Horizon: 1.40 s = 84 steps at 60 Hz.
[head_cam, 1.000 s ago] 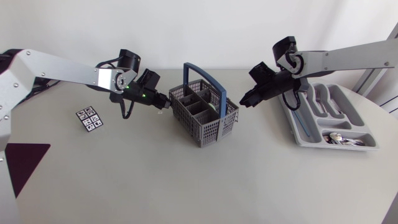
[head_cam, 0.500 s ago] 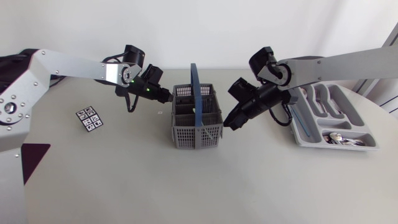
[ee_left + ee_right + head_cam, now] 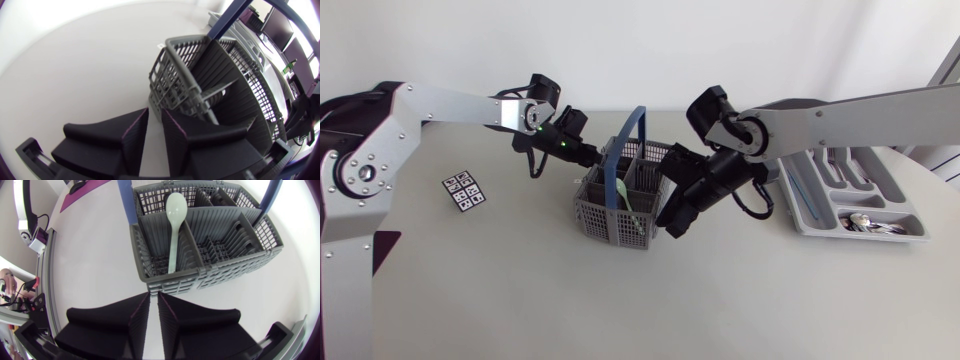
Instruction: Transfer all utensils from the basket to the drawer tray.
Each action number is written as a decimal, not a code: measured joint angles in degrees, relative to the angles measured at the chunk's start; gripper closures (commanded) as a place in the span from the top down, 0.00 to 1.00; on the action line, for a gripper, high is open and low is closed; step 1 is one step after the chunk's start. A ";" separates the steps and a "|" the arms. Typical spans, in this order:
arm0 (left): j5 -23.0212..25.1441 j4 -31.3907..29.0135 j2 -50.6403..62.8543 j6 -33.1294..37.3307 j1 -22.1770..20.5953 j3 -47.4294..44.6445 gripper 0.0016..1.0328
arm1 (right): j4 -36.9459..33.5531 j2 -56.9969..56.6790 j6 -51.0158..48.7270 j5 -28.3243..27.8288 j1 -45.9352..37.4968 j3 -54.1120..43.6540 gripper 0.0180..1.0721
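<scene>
Lying in the basket (image 3: pixel 210 276), the pale spoon (image 3: pixel 174 227) sits ahead of the right gripper's (image 3: pixel 154 295) closed fingers (image 3: pixel 112 325).

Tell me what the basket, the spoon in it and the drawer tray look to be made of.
Basket: grey matte plastic, going by its moulded grid walls; handle blue.
Spoon: pale, smooth, probably plastic, possibly ceramic.
Drawer tray: grey moulded plastic, slight sheen, rounded compartments.

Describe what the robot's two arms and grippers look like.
The left arm and right arm have silver-grey links, black joints and looping black cables at the wrists. Small green lights glow near the left wrist. The left gripper and right gripper are matte black, each with two broad wedge-shaped fingers.
</scene>
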 measured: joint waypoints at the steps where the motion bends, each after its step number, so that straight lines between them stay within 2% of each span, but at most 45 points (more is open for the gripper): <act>1: 0.02 -0.63 -0.02 0.17 0.24 0.00 0.32 | -0.02 -0.33 0.00 0.00 -0.26 -0.13 0.39; 4: 0.02 -2.49 -0.22 0.85 1.11 -0.04 0.37 | -0.02 -1.20 0.00 -0.02 -1.16 -0.59 0.62; 6: 0.02 -3.45 -0.61 1.25 1.88 -0.33 0.38 | -0.07 -1.81 0.00 0.00 -2.05 -0.87 0.71; 14: 1.05 -7.34 -6.01 1.40 4.96 -3.19 0.39 | -0.17 -3.39 -0.02 0.00 -6.21 -1.97 0.72; 20: 4.26 -12.17 -11.69 1.36 6.69 -3.96 0.39 | -0.22 -3.65 -0.04 0.00 -8.79 -3.02 0.80; 29: 9.86 -20.13 -18.16 1.20 6.58 -3.96 0.39 | -0.61 -3.65 -0.04 -0.02 -10.05 -4.15 0.80; 43: 14.36 -29.79 -18.75 1.16 2.78 -3.96 0.39 | -1.27 -4.52 -0.07 -0.04 -11.08 -4.63 0.80; 64: 15.28 -31.67 -15.32 0.33 -3.54 -2.95 0.38 | -2.21 -5.97 -0.55 -0.04 -13.75 -5.35 0.80; 84: 13.42 -33.92 -11.10 -0.79 -5.11 1.20 0.38 | -2.99 -9.01 -3.56 -0.55 -17.59 -8.57 0.80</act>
